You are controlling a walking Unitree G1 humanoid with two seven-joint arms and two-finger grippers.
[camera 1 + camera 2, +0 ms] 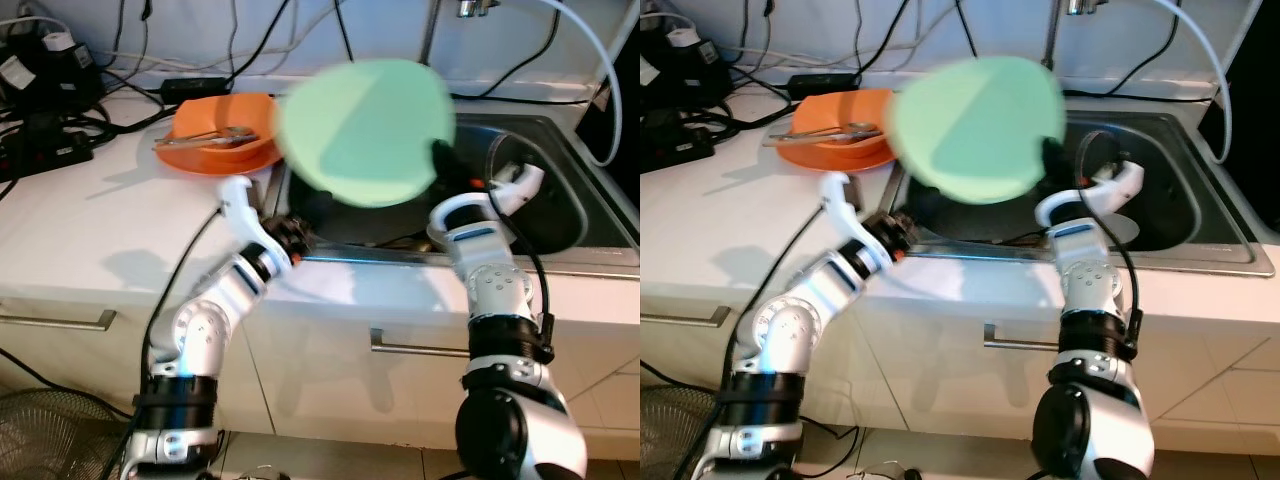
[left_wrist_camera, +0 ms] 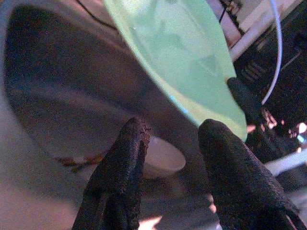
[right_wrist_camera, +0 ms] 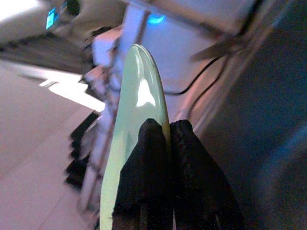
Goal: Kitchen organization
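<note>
A pale green plate [image 1: 365,130] hangs tilted in the air above the left part of the steel sink [image 1: 560,200]. My right gripper [image 1: 440,155] is shut on its right rim; the right wrist view shows both black fingers [image 3: 153,143] pinching the plate's edge [image 3: 129,143]. My left gripper [image 2: 172,129] is open with nothing between its fingers. It sits low at the sink's left front corner [image 1: 295,235], below the plate [image 2: 177,62]. A small white dish [image 2: 163,160] lies on the sink floor.
An orange dish [image 1: 222,135] holding metal utensils [image 1: 215,137] stands on the white counter left of the sink. Power strips and tangled cables [image 1: 45,110] crowd the back left. The faucet [image 1: 470,8] rises behind the sink. A fan [image 1: 50,440] stands on the floor at the lower left.
</note>
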